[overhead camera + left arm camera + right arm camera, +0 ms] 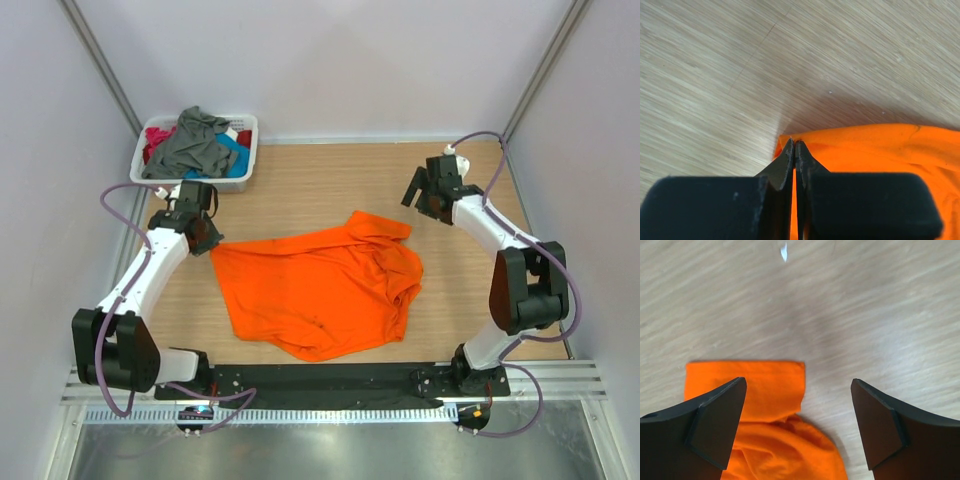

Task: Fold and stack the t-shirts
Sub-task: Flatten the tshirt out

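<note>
Orange cotton marks the one t-shirt on the table: a single orange t-shirt (320,290) lies spread and rumpled at the middle, its sleeve (755,385) lying flat at the far right corner; three more tees are heaped in one white basket (252,140) at the far left corner, namely a dark grey t-shirt (195,145) on top, a teal-blue t-shirt (233,158) under its right side and a red-pink t-shirt (155,145) at the left wall; that makes four shirts, one basket, two arms and two claws.

Left gripper (795,146): its fingers are pressed together, tips down at the shirt's far left corner, with orange cloth showing in the slit between them, so it pinches the hem right where the fabric meets bare wood.

Right gripper (799,381): its jaws stand spread wide with nothing between them; it hangs over the table near the sleeve, just off the shirt's far right corner, touching neither cloth nor wood as far as the views show.

Underneath is a pale wood-grain table (330,180), matte and finely streaked; plain white walls (330,60) close it in on three sides; a black base plate (320,380) carries both arms at the near edge, with a metal rail (330,412) just beyond it.
</note>
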Controlling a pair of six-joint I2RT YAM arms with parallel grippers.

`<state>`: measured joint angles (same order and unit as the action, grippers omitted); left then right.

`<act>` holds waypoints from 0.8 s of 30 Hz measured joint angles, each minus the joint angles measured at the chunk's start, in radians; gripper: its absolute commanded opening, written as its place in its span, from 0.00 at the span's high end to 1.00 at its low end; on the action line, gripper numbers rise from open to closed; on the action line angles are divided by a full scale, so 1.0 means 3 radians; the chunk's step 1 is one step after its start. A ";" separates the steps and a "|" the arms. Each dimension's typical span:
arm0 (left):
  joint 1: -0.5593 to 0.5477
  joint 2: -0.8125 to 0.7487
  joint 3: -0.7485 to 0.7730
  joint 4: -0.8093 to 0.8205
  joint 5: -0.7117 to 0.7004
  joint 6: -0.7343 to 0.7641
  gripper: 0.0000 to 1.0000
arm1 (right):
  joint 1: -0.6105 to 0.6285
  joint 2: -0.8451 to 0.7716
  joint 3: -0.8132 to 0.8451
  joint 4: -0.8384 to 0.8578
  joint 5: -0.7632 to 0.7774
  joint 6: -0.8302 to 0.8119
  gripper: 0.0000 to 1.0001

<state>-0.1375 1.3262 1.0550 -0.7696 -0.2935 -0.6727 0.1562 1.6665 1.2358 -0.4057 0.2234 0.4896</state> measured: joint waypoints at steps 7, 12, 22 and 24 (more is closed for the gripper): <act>0.0001 -0.0001 -0.0001 0.0042 0.0070 0.0001 1.00 | 0.0025 -0.0125 -0.0614 0.0178 -0.0060 0.0323 0.23; 0.0001 -0.0008 -0.0019 0.0061 0.0112 0.0001 1.00 | -0.0048 -0.0118 -0.0868 0.0324 -0.0135 0.0439 0.33; 0.0003 -0.0045 -0.0047 0.0062 0.0144 0.0001 1.00 | -0.0047 -0.0076 -0.0979 0.0760 -0.0407 0.0661 0.37; 0.0003 -0.0045 -0.0047 0.0062 0.0145 0.0000 1.00 | -0.0048 -0.0051 -0.1013 0.0797 -0.0455 0.0711 0.37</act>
<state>-0.1368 1.3128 1.0409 -0.7509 -0.2501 -0.6727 0.1417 1.6512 0.9318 -0.1665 0.0868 0.7029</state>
